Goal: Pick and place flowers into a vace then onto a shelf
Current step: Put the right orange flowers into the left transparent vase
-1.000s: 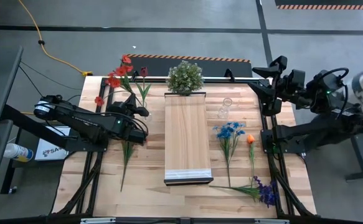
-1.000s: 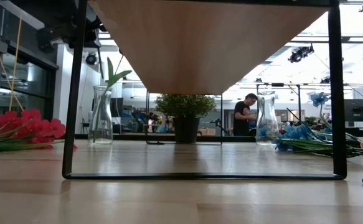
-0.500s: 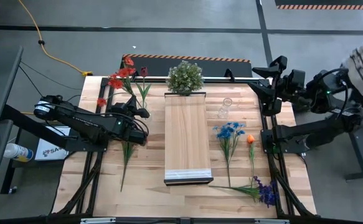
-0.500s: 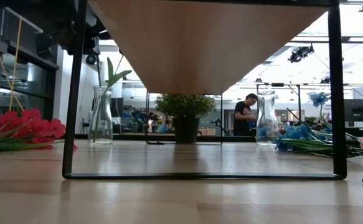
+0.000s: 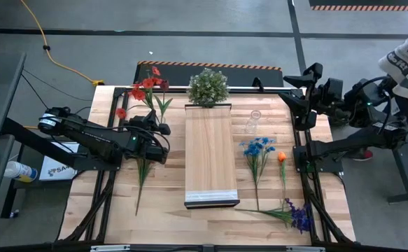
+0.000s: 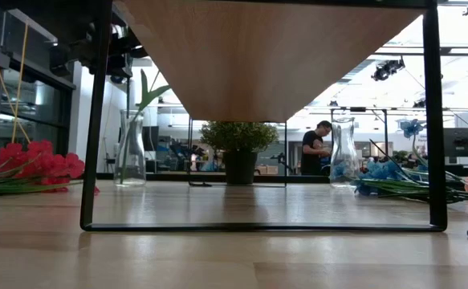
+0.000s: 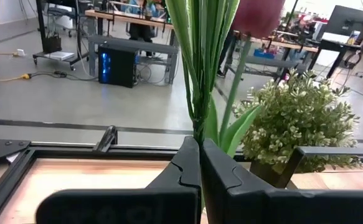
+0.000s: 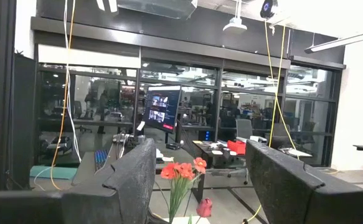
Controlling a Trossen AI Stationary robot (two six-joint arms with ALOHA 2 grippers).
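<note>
Left gripper fingers pinched tight on green stems of red flowers, blooms lifted over table's far-left corner beside wooden shelf; right gripper fingers spread, holding nothing (parked off the right edge).

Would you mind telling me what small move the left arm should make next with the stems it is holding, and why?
Probably keep lowering them. The left gripper is shut on the green stems of the red flowers, and in the low view stems and leaves already stand in the glass vase. Easing them down and only then opening seems safest. The right gripper waits open at the table's right edge.
</note>
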